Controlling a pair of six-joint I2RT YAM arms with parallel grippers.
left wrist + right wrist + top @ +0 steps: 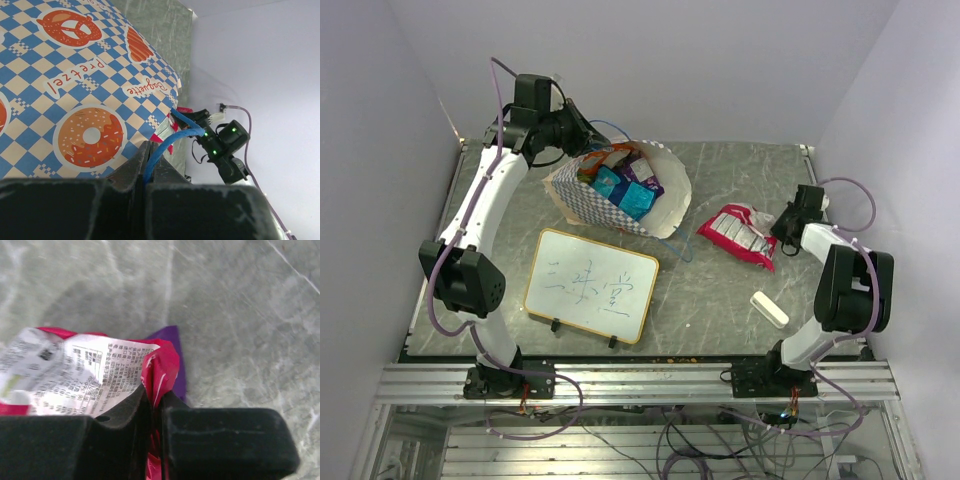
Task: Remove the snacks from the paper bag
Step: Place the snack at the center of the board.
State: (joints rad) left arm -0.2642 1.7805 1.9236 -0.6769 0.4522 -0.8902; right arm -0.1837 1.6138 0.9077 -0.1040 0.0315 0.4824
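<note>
The paper bag [610,205] lies tilted on the table with its mouth open toward the camera. Blue-teal [632,198] and purple [645,175] snacks show inside. My left gripper [584,127] is at the bag's far rim, shut on a thin blue cord handle [165,145]. The bag's chequered side [75,90] fills the left part of the left wrist view. My right gripper [782,226] is low over the table to the right of the bag, shut on the edge of a red-white snack packet [738,234]. In the right wrist view the packet [95,372] is pinched at its red corner [160,370], with a purple scrap [172,342] behind it.
A framed whiteboard [592,285] with writing stands on the near left of the table. A white eraser block [769,309] lies at the near right, close to the right arm's base. The grey marbled table [720,170] has walls on three sides.
</note>
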